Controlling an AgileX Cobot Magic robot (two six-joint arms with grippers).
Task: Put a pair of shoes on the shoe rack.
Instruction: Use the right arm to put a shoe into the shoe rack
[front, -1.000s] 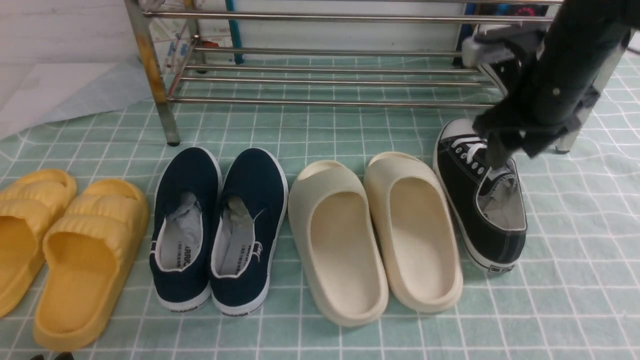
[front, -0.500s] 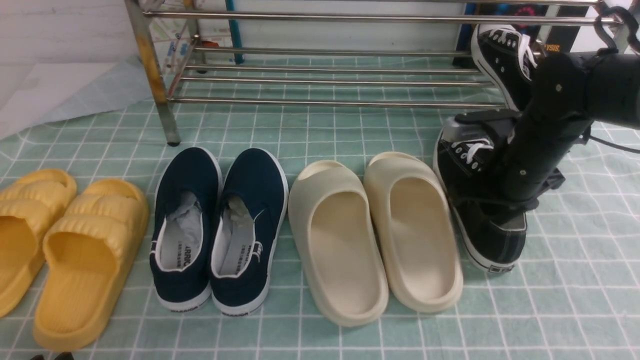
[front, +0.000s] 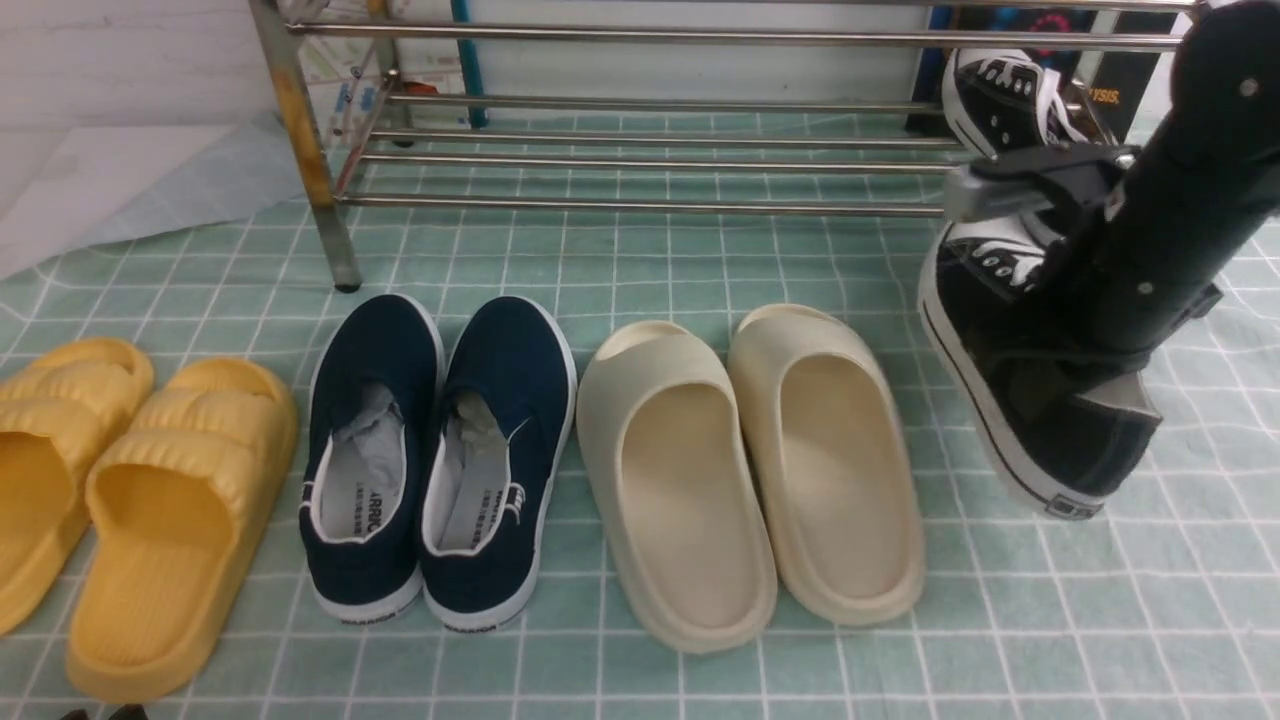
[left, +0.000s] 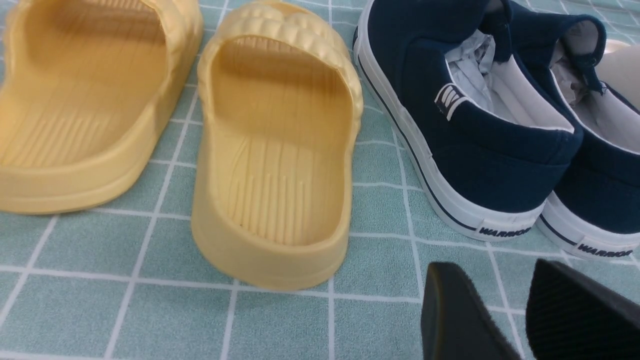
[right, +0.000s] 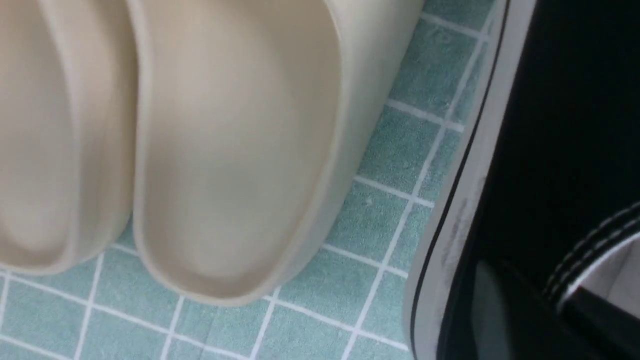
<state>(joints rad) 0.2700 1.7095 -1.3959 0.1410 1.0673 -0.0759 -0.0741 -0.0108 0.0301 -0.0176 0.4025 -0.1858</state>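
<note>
Halfway there: one sneaker (front: 1003, 92) rests at the right end of the rack (front: 640, 207); the right gripper (front: 1058, 348), clamped on its mate (front: 1045, 445), holds it tilted before the rack, beside the cream slides (front: 830, 460). The left gripper (left: 495, 272) hangs spread.

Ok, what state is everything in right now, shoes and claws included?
Held black sneaker, lifted and tilted.
Other black sneaker, on the shoe rack, right end.
Navy slip-ons, on the mat, paper-stuffed.
Cream slides, on the mat.
Yellow slides, on the mat.
Left claw, open, empty.
Right claw, shut on that sneaker.
</note>
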